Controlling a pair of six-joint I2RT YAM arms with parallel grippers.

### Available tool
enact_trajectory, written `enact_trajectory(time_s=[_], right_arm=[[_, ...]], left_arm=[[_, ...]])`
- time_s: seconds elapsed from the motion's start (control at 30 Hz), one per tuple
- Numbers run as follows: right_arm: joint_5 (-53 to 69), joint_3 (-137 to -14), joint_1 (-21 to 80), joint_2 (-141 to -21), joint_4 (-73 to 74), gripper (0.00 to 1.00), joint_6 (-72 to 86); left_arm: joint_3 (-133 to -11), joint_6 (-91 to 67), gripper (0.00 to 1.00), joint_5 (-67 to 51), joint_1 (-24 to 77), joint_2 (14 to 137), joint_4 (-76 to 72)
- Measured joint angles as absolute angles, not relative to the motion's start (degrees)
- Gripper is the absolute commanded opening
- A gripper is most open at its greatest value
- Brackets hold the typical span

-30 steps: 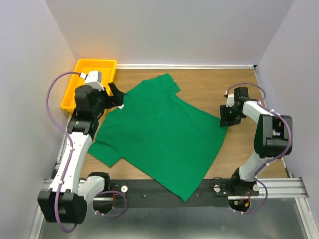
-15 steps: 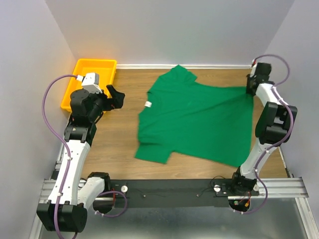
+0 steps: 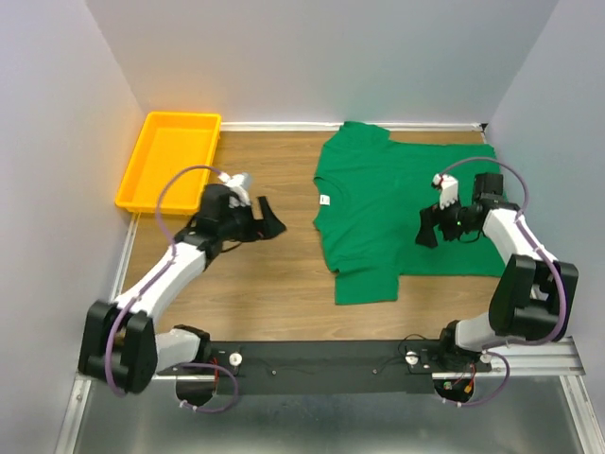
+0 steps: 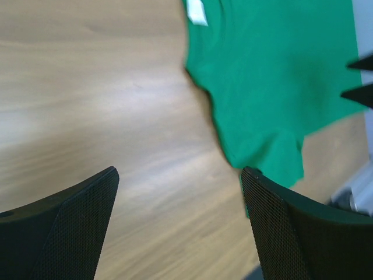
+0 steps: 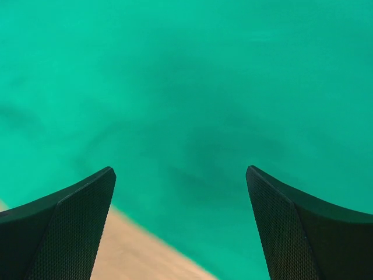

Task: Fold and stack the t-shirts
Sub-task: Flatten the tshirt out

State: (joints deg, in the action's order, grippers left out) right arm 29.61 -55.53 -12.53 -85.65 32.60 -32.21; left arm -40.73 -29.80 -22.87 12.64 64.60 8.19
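the wooden tabletop (image 3: 274, 284) is closed in by pale walls on three sides. the green t-shirt (image 3: 378, 208) lies spread out in the far right part of it. its far edge is close to the back wall (image 3: 331, 57) and its right edge is near the right wall (image 3: 558, 113).

the right pincer (image 3: 425, 227) hangs over the middle of the cloth. its fingers are apart and grip nothing. the left pincer (image 3: 269, 222) is also apart and empty. it is over bare wood just left of the white neck label (image 3: 324, 200).

the danger, as i judge it, is this corner. if you fold toward a wall, the cloth can bunch up against it, and the right arm has little room for its elbow. if you close the right pincer where it is now, it will take the middle of the cloth and not an edge, and that would crumple the shirt. the near sleeve (image 3: 364, 284) may also drag and turn under.

the open room is on the left and near side, between the shirt and the yellow tray (image 3: 170, 161), which stands well apart. it is better that you work toward there.
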Motion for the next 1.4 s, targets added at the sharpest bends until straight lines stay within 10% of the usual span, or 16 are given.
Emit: enact_trajectory(time_s=[0.4, 0.5, 0.53, 0.57, 0.9, 0.93, 1.0, 1.4], right_arm=[[41.8, -51.5, -7.9, -82.3, 36.5, 1.0, -30.4], [41.8, -51.7, -7.9, -82.3, 36.2, 1.0, -29.0], [41.8, -51.8, -7.9, -82.3, 36.1, 1.0, -28.5], [41.7, -51.8, -7.9, -82.3, 36.1, 1.0, -28.2], [41.5, -52.6, -7.9, -81.2, 35.9, 1.0, -26.6], [41.5, -52.8, -7.9, -81.3, 35.9, 1.0, -26.5], [41.4, -53.3, -7.9, -81.5, 35.7, 1.0, -26.6], [34.7, -61.1, -7.9, -87.3, 32.2, 1.0, -20.8]], left_arm=[[-59.9, -42.2, 0.81, -17.3, 34.6, 103.9, 3.7], [-65.4, -44.0, 0.43, -16.3, 36.0, 109.2, 1.7], [-65.7, -44.2, 0.08, -15.7, 36.2, 110.0, 1.6], [-65.4, -44.4, 0.0, -15.3, 36.4, 110.2, 1.6], [-36.1, -46.1, 0.0, -14.8, 35.4, 86.7, 1.6], [-33.6, -46.3, 0.32, -14.7, 35.2, 83.6, 2.8], [-27.9, -48.1, 0.59, -16.0, 35.0, 75.7, 7.4], [-40.1, -50.1, 0.79, -11.2, 31.7, 41.3, 27.9]])
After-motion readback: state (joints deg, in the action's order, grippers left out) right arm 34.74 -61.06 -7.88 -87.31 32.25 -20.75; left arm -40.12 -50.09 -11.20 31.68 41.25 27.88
